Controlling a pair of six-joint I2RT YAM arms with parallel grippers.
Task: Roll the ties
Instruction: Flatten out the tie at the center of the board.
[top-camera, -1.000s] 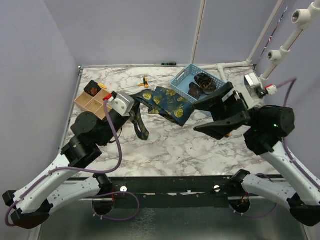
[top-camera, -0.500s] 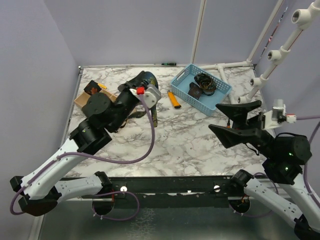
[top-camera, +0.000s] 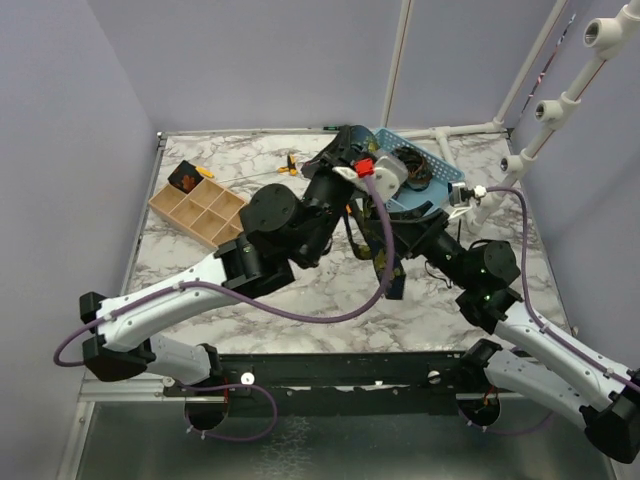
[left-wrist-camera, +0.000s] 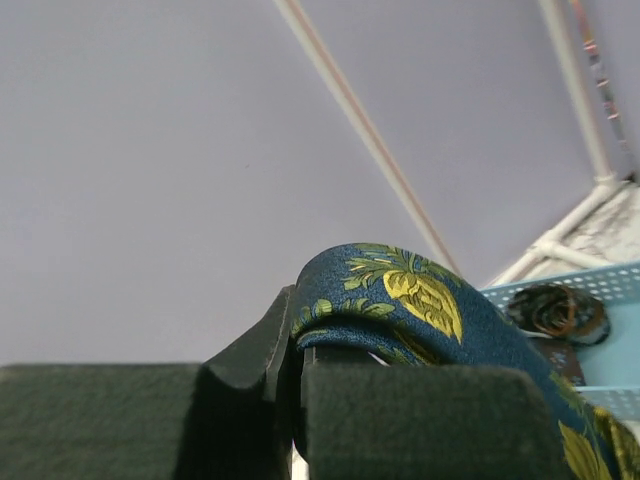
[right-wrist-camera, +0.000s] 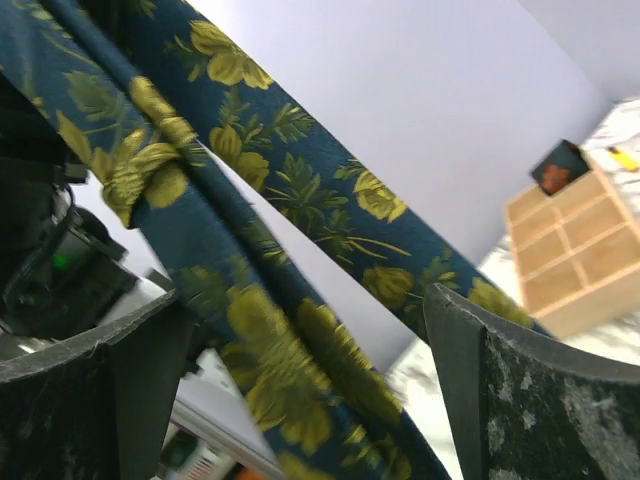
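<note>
From above, the navy tie (top-camera: 385, 255) is seen lifted off the surface (top-camera: 250, 150) by the left tool (top-camera: 343, 140), beside the basket (top-camera: 450, 178). At the left wrist, it is clamped tight (folded over the fingers). At the right wrist, two strands are framed by the wide-spread right tool (right-wrist-camera: 305, 300).

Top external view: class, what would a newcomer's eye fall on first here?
The navy floral tie draped from the left fingers, held up over the table's rear middle, hanging in a long strip. The right fingers stand open either side of that strip. Behind, a rolled tie lies in the blue basket.
</note>
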